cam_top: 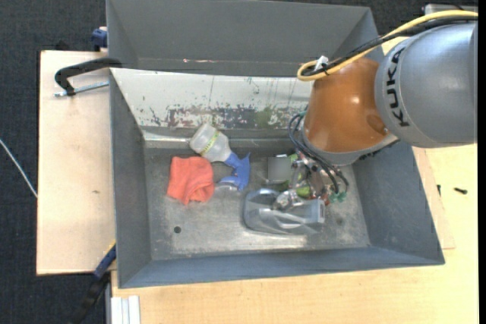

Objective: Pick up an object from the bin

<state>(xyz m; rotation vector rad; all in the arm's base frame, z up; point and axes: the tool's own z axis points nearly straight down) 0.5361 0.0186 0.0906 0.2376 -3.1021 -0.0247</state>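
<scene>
Nearest the front wall of the grey metal bin (228, 263), right of centre on its floor, lies a clear, greyish rounded plastic shell (266, 221). The gripper (302, 197) is down at the shell's right end; how wide its jaws stand cannot be made out. Farther back to the left lie a crumpled red cloth (191, 180) and, nearer the far wall, a clear plastic spray bottle with a blue trigger (216, 150).

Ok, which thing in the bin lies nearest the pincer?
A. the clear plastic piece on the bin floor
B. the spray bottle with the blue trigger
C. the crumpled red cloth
A: the clear plastic piece lies right under the pincer, while the spray bottle and the red cloth lie further left.
</scene>
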